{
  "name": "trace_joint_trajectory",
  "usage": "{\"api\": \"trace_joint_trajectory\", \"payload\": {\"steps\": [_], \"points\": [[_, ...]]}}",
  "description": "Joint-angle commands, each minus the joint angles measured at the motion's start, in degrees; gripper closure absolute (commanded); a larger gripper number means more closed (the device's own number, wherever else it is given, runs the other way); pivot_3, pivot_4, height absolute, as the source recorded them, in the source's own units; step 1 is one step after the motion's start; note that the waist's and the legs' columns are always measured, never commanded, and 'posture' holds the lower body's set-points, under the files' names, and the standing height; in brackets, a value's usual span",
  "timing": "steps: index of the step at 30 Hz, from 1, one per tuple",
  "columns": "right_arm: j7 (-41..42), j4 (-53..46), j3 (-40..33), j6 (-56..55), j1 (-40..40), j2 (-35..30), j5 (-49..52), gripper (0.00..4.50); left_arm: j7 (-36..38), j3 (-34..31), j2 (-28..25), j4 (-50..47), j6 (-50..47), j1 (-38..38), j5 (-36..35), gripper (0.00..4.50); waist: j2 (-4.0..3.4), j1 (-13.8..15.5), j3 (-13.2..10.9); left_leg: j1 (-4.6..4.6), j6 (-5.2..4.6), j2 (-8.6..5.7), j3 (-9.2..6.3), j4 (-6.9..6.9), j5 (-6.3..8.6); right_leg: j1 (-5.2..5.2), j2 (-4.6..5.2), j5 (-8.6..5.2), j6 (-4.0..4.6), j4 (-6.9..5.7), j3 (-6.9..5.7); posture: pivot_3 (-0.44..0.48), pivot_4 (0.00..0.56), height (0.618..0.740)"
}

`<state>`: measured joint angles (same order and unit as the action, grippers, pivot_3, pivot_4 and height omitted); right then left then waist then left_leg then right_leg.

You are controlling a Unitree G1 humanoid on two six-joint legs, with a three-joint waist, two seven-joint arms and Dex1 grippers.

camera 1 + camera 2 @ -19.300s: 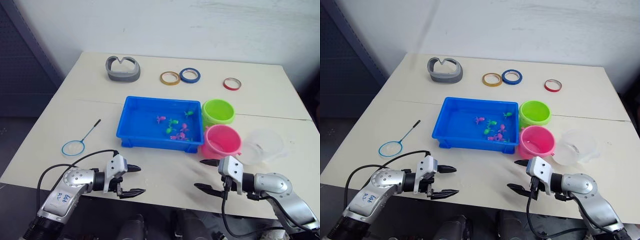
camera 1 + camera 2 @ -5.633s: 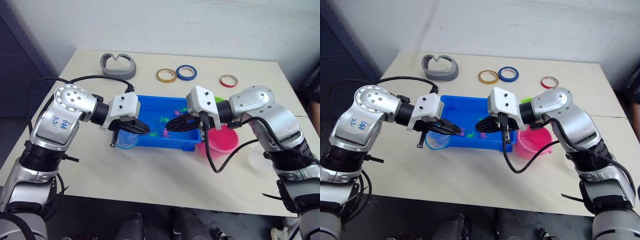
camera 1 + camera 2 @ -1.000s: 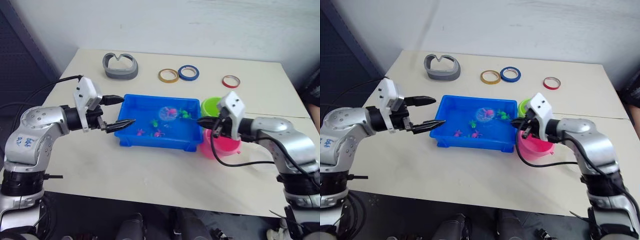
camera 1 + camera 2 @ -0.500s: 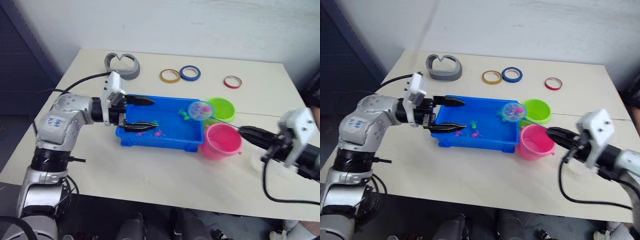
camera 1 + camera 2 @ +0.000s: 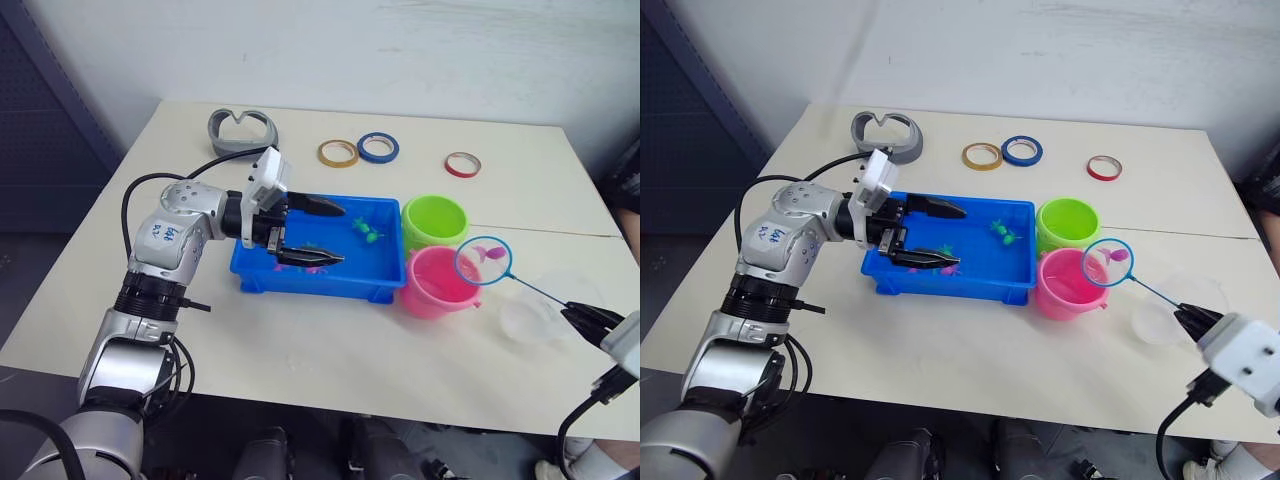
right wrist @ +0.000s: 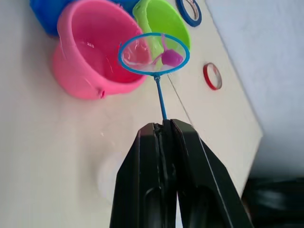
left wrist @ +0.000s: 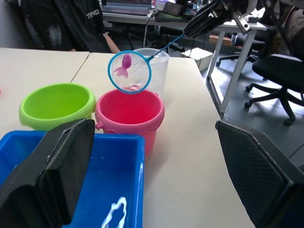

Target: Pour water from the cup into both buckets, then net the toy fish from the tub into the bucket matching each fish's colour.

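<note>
The netting step is under way, with a pink fish caught. At the left, the left gripper point(image 5: 308, 232) hangs with fingers spread apart over the shallow bright blue plastic tub point(image 5: 330, 282), where a green toy fish point(image 5: 363, 229) lies toward the tub's 1 o'clock corner. To the right stand the lime green round bucket point(image 5: 434, 221) and, at its 6 o'clock, the pink round bucket point(image 5: 437, 285). The small blue-hooped net point(image 5: 484, 262) hovers at the pink bucket's 3 o'clock rim, holding a pink toy fish point(image 5: 493, 254). Its thin handle runs toward 4 o'clock, over the clear plastic cup point(image 5: 528, 320), into the right gripper point(image 6: 165, 128), clamped on it. Next, I reckon, the net needs tipping over the pink bucket.
</note>
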<state>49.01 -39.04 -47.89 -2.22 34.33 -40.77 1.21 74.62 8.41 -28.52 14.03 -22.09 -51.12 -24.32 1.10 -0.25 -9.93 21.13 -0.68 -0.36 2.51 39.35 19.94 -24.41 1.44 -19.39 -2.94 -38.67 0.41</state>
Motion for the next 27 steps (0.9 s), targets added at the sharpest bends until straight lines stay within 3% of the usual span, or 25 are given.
{"api": "trace_joint_trajectory", "payload": {"steps": [1, 7, 14, 17, 21, 27], "points": [[-4.6, 3.6, -0.6, -14.5, -0.8, -1.5, -10.4, 4.50, 0.8, -0.8, -0.1, 0.1, 1.4, -1.5, 0.5, 0.06, 0.00, 0.0, 0.0, 0.00, 0.01, 0.00, 0.00, 0.00, -0.01, 0.00, 0.00, 0.00, 0.00, -0.01, 0.00, 0.000, 0.150, 0.740], [-16.7, 12.7, -3.2, -36.8, -4.3, -6.7, -29.1, 4.50, 0.7, -1.1, -0.1, 0.2, 1.8, -1.5, 0.9, 0.06, 0.00, 0.2, 0.0, -0.02, 0.04, 0.00, 0.02, 0.01, -0.02, -0.01, -0.01, 0.00, 0.00, -0.02, 0.01, 0.000, 0.150, 0.740], [-23.5, 20.8, -3.8, -42.4, -5.4, -8.3, -35.4, 4.50, 0.5, -1.6, -0.3, 0.8, 2.3, -2.1, 1.4, 0.06, -0.01, 0.2, 0.0, -0.01, 0.06, 0.00, 0.02, 0.01, -0.04, -0.01, -0.01, 0.00, 0.01, -0.01, 0.01, 0.000, 0.150, 0.740], [-22.0, 21.3, -1.8, -37.1, -6.6, -7.0, -25.1, 4.50, 0.5, -1.9, -0.6, 1.2, 2.5, -2.1, 1.7, 0.06, -0.01, 0.0, 0.0, -0.02, 0.06, 0.00, 0.06, 0.01, -0.04, -0.01, -0.01, 0.00, 0.01, -0.02, 0.03, 0.000, 0.150, 0.740], [-14.2, 14.7, 5.1, -19.3, -7.2, -6.2, 2.0, 4.50, 0.6, -2.2, -2.7, 2.0, 2.8, -0.8, 3.2, 0.06, -0.01, -0.3, 0.0, -0.09, 0.08, 0.02, 0.09, 0.01, -0.07, 0.00, -0.01, 0.00, 0.01, -0.15, 0.06, 0.000, 0.150, 0.740], [-10.3, 4.6, 18.6, 8.3, -21.2, -14.4, 21.7, 4.50, -0.3, -4.1, -10.1, -0.3, 2.8, 5.2, 5.1, 0.06, -0.08, -2.0, 0.0, -0.17, 0.08, 0.04, 0.09, 0.10, -0.09, 0.02, 0.02, 0.00, 0.01, -0.33, 0.08, 0.000, 0.150, 0.740]]}}
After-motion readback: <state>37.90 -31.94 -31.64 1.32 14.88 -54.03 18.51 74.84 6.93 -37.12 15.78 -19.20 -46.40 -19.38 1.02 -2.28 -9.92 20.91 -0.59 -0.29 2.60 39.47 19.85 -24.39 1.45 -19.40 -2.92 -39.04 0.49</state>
